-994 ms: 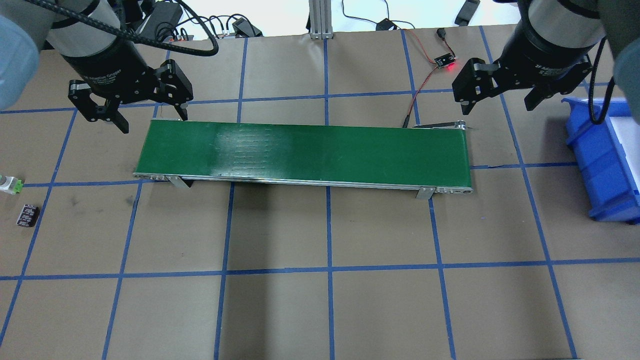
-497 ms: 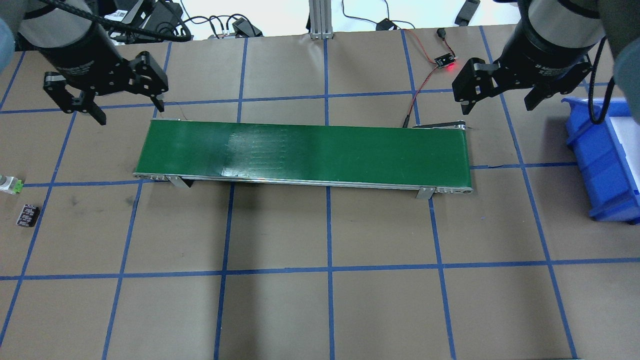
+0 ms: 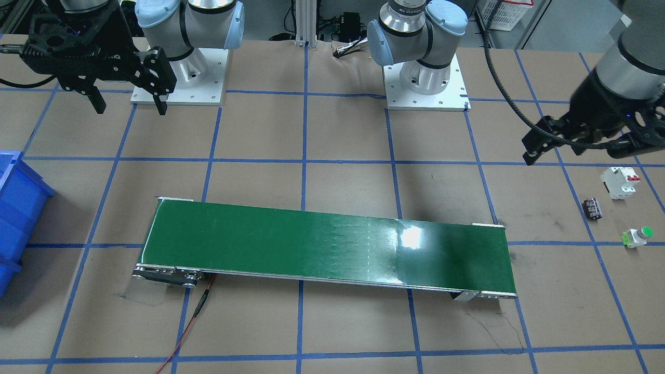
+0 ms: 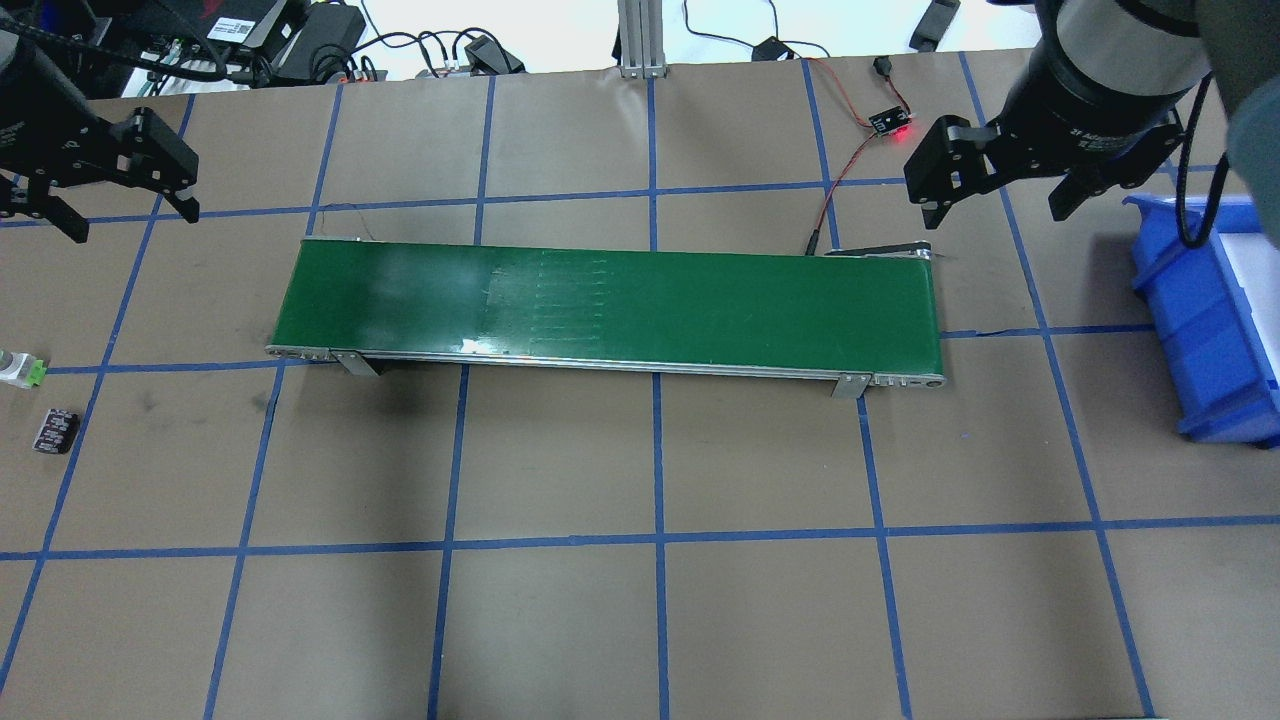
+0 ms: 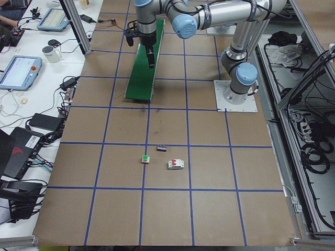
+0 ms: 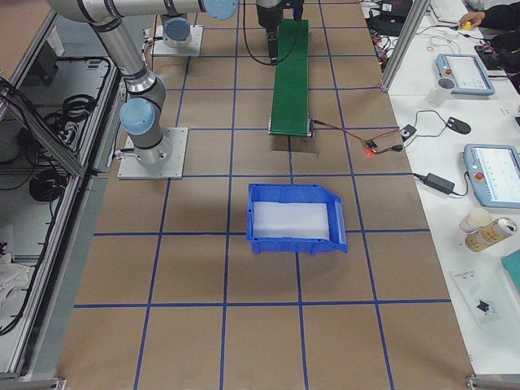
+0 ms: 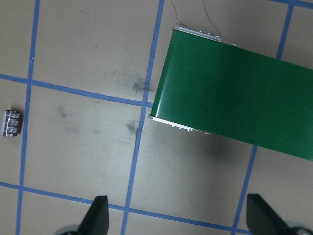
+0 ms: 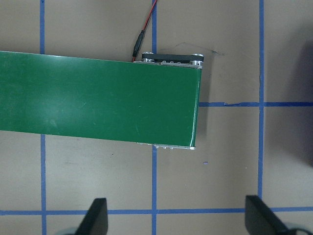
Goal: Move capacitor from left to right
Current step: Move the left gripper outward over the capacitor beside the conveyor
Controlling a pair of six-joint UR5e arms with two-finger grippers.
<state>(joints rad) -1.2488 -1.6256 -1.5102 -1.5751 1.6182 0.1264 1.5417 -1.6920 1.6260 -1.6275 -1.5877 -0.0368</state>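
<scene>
The capacitor is a small dark cylinder with pale markings, lying on the brown table at the far left. It also shows in the front view and at the left edge of the left wrist view. My left gripper is open and empty, high above the table, beyond and to the right of the capacitor and left of the green conveyor belt. My right gripper is open and empty, hovering just beyond the belt's right end.
A blue bin stands at the right edge of the table. A white breaker with red parts and a green-capped push button lie near the capacitor. A red wire and a small lit board lie beyond the belt's right end.
My left gripper has moved left, away from the belt's left end, staying open. The right arm and the capacitor have not moved.
</scene>
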